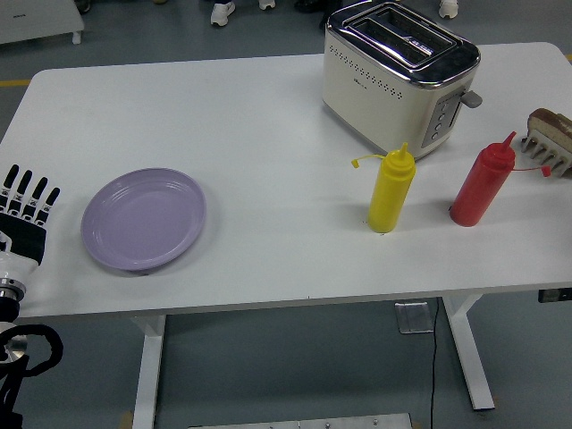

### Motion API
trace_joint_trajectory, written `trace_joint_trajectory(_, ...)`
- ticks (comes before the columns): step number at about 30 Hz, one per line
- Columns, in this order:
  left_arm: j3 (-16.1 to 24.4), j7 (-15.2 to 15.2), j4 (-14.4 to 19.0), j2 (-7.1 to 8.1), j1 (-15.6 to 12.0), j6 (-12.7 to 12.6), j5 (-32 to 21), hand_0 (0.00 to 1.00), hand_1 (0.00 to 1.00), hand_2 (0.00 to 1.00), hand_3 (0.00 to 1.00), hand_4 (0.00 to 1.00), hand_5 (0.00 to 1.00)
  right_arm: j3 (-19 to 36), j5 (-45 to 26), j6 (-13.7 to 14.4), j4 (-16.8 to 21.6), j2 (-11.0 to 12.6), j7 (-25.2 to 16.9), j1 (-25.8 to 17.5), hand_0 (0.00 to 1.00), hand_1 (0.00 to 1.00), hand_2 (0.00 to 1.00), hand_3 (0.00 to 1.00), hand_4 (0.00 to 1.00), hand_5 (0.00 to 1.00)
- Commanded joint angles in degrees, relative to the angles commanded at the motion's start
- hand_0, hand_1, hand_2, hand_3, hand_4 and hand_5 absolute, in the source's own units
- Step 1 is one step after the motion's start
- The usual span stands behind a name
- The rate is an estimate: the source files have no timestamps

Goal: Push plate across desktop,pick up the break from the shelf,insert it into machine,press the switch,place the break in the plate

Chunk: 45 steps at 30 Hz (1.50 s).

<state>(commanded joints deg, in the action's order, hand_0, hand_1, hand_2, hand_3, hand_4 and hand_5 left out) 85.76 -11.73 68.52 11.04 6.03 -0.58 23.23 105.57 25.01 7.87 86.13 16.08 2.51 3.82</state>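
Note:
A lilac plate (143,219) lies on the white table (268,116) at the near left. My left hand (25,214) stands just left of the plate, fingers straight and spread, holding nothing, a small gap from the plate's rim. A cream and chrome toaster (398,76) stands at the back right, its slots empty and its lever (471,98) up on the right end. A slice of bread (554,125) sits in a small rack (547,152) at the right edge. My right hand is out of view.
A yellow squeeze bottle (391,190) and a red squeeze bottle (483,183) stand in front of the toaster. People's shoes (222,12) show on the floor beyond the table's far edge.

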Motion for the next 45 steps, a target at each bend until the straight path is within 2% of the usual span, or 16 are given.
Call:
trace_joint_trajectory(14,-3.37,-0.07,-1.52,-0.72,1.36,0.3,-0.73,0.827,0.865,0.923,0.844,0.652,0.998,-0.29,0.61,0.16,0.21,0.15,-0.03,0.08,0.827,0.793,0.795,0.776,0.501,0.51)
trace_joint_trajectory(21,-4.64,-0.12,-2.15,-1.34,2.15,0.42,-0.92,0.827,0.866,0.923,0.844,0.654,0.998,-1.18,5.7,1.31,0.87,0.38,-0.28,-0.02,0.827,0.794,0.796,0.776,0.501,0.509)
trace_joint_trajectory(22,-4.77,-0.13,-2.25,-1.42,2.21,0.43,-0.95,0.827,0.866,0.925,0.845,0.654,0.998,-1.44,6.88,1.62,1.0,0.46,-0.33,-0.06,0.828,0.8,0.799,0.779,0.513,0.477)
trace_joint_trajectory(27,-5.56,-0.16,-2.49,-1.74,2.41,0.52,-1.11,0.827,0.866,0.925,0.845,0.654,0.998,-3.38,14.85,3.46,1.47,1.37,0.32,-0.26,0.828,0.8,0.799,0.779,0.513,0.477)
trace_joint_trajectory(28,-5.8,-0.17,-2.53,-1.82,2.48,0.56,-1.13,0.827,0.866,0.924,0.846,0.655,0.998,-4.0,17.11,3.8,1.44,1.77,0.92,-0.28,0.839,0.814,0.814,0.789,0.664,0.412)
trace_joint_trajectory(29,-6.02,-0.17,-2.57,-1.9,2.55,0.6,-1.15,0.827,0.866,0.924,0.846,0.655,0.998,-4.55,19.52,3.89,1.37,2.17,1.56,-0.28,0.839,0.814,0.814,0.789,0.664,0.412)
trace_joint_trajectory(33,-6.83,-0.19,-2.86,-2.26,2.96,0.71,-1.23,0.827,0.866,0.924,0.846,0.655,0.998,-6.46,28.2,2.21,0.8,3.92,4.47,-0.03,0.839,0.814,0.814,0.789,0.664,0.412)
trace_joint_trajectory(34,-7.03,-0.19,-2.95,-2.34,3.07,0.74,-1.26,0.828,0.867,0.925,0.846,0.655,0.998,-6.96,30.49,1.68,0.62,4.35,5.1,0.1,0.87,0.841,0.846,0.837,0.752,0.356)
trace_joint_trajectory(39,-8.09,-0.2,-3.29,-2.67,3.57,0.81,-1.44,0.828,0.867,0.925,0.846,0.655,0.998,-9.05,41.14,-0.76,-0.29,6.09,6.88,1.03,0.87,0.841,0.846,0.837,0.752,0.356)
trace_joint_trajectory(40,-8.32,-0.2,-3.37,-2.75,3.69,0.83,-1.48,0.828,0.867,0.925,0.846,0.655,0.998,-9.52,43.2,-1.17,-0.55,6.48,7.12,1.28,0.89,0.851,0.862,0.855,0.774,0.327)
trace_joint_trajectory(45,-9.4,-0.21,-3.8,-3.1,4.32,0.89,-1.72,0.828,0.867,0.925,0.846,0.655,0.998,-11.4,53.79,-1.94,-1.86,8.0,7.7,2.56,0.89,0.851,0.862,0.855,0.774,0.327)
